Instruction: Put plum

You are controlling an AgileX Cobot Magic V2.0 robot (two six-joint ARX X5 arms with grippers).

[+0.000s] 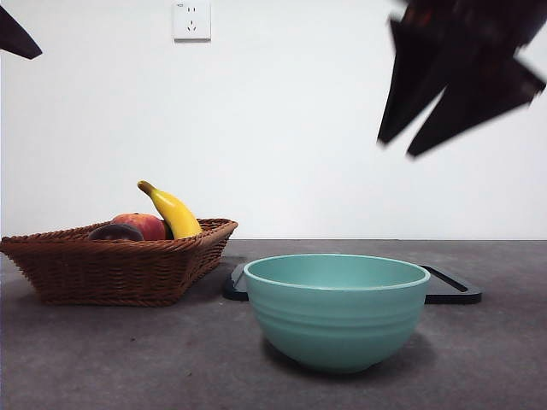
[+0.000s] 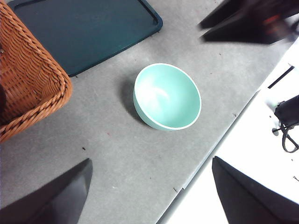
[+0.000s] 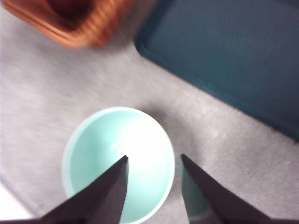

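The dark plum (image 1: 115, 232) lies in the wicker basket (image 1: 111, 269) at the left, beside a red-orange peach (image 1: 144, 225) and a yellow banana (image 1: 173, 211). A teal bowl (image 1: 336, 309) stands in the middle of the table and holds nothing. My right gripper (image 1: 399, 147) hangs high at the upper right, blurred, open and holding nothing. In the right wrist view its jaws (image 3: 153, 157) stand apart above the bowl (image 3: 117, 163). My left gripper (image 2: 152, 161) waits wide open, high over the table, with the bowl (image 2: 167, 96) beyond it.
A dark flat tray (image 1: 453, 289) lies behind the bowl. The basket corner (image 2: 32, 93) and the tray (image 2: 84, 32) show in the left wrist view, with the table's front edge (image 2: 210, 158) near. The left arm shows only as a black tip (image 1: 17, 38).
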